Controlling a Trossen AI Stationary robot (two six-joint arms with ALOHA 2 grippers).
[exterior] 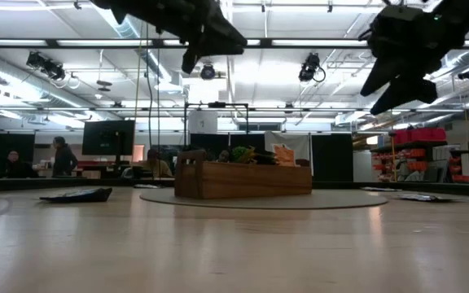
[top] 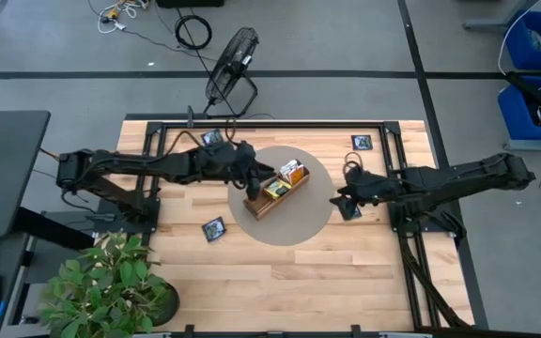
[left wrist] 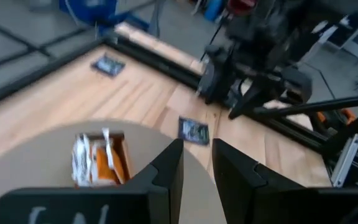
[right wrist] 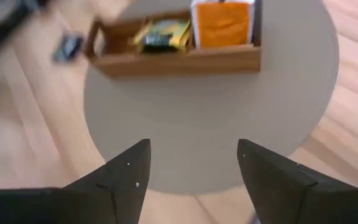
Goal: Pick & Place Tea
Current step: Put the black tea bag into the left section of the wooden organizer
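Note:
The brown wooden tray (top: 275, 191) stands on a round grey mat (top: 299, 225). It holds orange-and-white tea packets (right wrist: 222, 23) at one end and yellow and green ones (right wrist: 160, 34) in the middle. Dark navy tea packets lie flat on the table: one near left (top: 214, 228), one beside the mat's right rim (left wrist: 193, 131), and two at the far edge (top: 362, 143) (top: 212, 138). My left gripper (left wrist: 196, 171) hovers above the tray's left end, its fingers a narrow gap apart with nothing between them. My right gripper (right wrist: 191, 174) hangs wide open over the mat's right edge.
The arms' black frame rails (top: 397, 178) run along the table's left, right and far sides. A potted plant (top: 111, 282) stands at the near left corner. Bare wood lies between the mat and the near edge. People sit in the room behind the table (exterior: 59, 159).

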